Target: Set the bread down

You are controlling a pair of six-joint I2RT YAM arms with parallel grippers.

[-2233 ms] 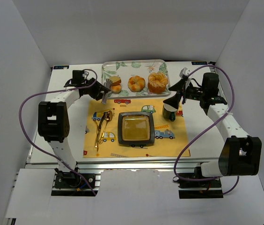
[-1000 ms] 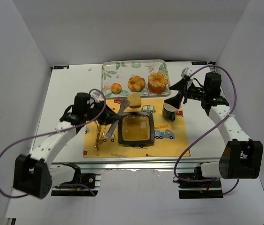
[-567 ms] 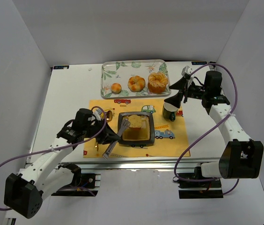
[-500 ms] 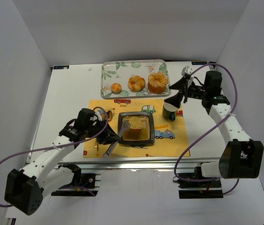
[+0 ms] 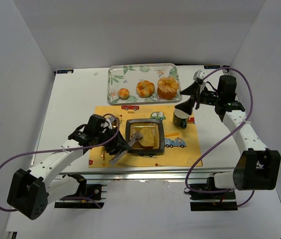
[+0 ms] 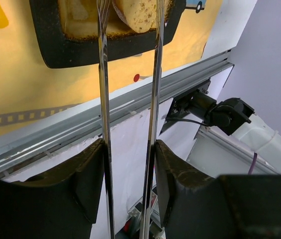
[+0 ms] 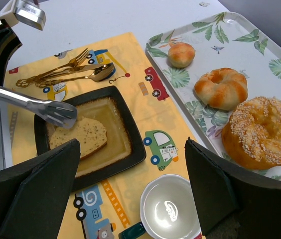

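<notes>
The bread (image 5: pixel 147 141), a pale tan slice with a brown crust, lies flat in the black square plate (image 5: pixel 128 130). It also shows in the right wrist view (image 7: pixel 83 138) and in the left wrist view (image 6: pixel 141 11). My left gripper (image 5: pixel 119 145) is shut on metal tongs (image 5: pixel 130 142). In the left wrist view my left gripper (image 6: pixel 129 149) grips the two tong arms (image 6: pixel 102 89), which straddle the bread's end. The tong tips (image 7: pixel 56 112) rest at the bread's left end. My right gripper (image 5: pixel 186 98) is open and empty, above the mug.
A leaf-print tray (image 5: pixel 116 74) at the back holds a small round bun (image 5: pixel 123 93), a knotted roll (image 5: pixel 145 88) and a ring pastry (image 5: pixel 167 87). A mug (image 5: pixel 180 118) stands right of the plate. A gold fork and spoon (image 5: pixel 106 137) lie on the yellow placemat (image 5: pixel 180 154).
My left arm carried the bread in the tongs from the tray down to the black plate, where it now lies flat. The right arm has not moved.
</notes>
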